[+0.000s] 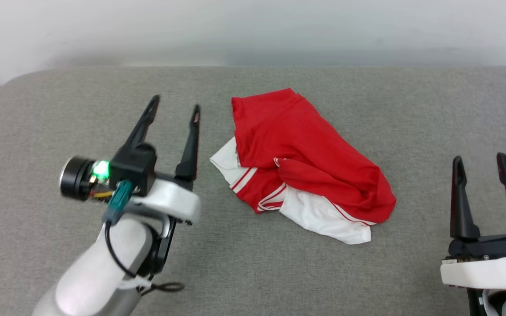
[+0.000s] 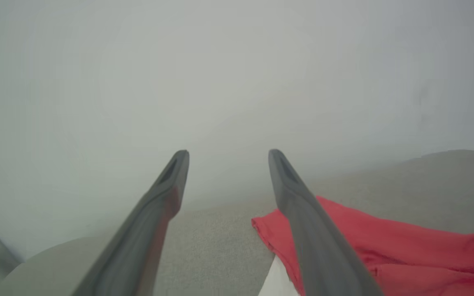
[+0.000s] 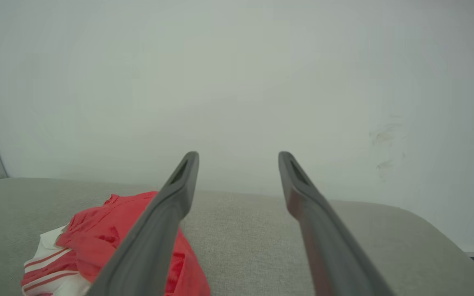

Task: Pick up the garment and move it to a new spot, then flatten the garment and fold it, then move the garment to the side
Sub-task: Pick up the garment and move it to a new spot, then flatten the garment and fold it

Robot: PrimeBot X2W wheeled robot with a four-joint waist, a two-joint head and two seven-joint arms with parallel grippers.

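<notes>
I see the garment [image 1: 305,149] as soft matt cloth, the surface [image 1: 59,109] as rough grey weave, the fingers [image 1: 190,145] probably matt plastic.

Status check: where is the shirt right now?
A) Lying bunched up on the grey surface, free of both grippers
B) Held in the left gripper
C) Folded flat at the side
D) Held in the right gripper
A: the shirt lies crumpled on the grey surface, and the left gripper and right gripper are both open and clear of it.
</notes>
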